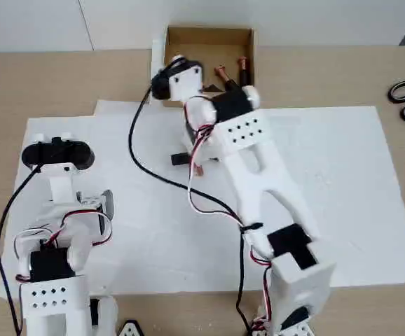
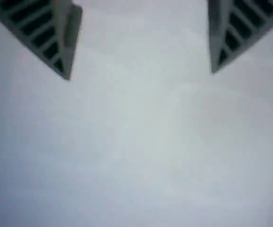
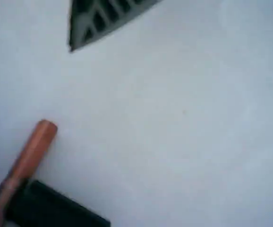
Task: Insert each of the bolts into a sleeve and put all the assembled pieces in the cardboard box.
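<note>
- Nearest you, at about 8 o'clock on the table, your left gripper [image 2: 140,73] is hanging over the white sheet [image 1: 342,210]. Its jaws are standing wide apart with nothing between them.
- Past the centre, toward 12 o'clock, your right gripper [image 1: 190,142] is hovering just beside a copper bolt [image 3: 30,153] and a black sleeve [image 3: 56,210], both lying on the sheet. You cannot tell whether this pincer is apart or together.
- The bolt is touching the sleeve, but it is unclear whether it is seated inside.
- You are probably working on this pair now. The next move is calling for a centred grasp on it, and for the bolt to be checked or pushed home.
- Farthest, at 12 o'clock, the cardboard box [image 1: 209,31] is already holding assembled pieces [image 1: 243,68], so this pair will be going in beside them.
</note>
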Tool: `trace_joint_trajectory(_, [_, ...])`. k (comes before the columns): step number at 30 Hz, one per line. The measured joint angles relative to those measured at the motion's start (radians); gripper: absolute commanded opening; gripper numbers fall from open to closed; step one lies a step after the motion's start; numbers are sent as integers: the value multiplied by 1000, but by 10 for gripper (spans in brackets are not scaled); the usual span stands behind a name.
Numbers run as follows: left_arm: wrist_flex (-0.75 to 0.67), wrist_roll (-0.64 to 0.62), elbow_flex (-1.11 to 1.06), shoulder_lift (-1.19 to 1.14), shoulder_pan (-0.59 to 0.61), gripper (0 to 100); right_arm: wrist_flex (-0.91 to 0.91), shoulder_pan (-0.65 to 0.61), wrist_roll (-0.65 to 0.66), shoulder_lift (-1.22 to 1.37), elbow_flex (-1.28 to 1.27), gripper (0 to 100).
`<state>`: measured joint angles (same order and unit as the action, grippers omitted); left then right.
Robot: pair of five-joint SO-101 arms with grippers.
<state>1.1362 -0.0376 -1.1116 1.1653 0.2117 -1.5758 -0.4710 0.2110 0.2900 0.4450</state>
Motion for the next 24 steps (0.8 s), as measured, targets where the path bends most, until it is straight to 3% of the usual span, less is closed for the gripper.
trace_joint_trajectory(24, [0,0,-15,0,0,182,153,3,124,270,0,257])
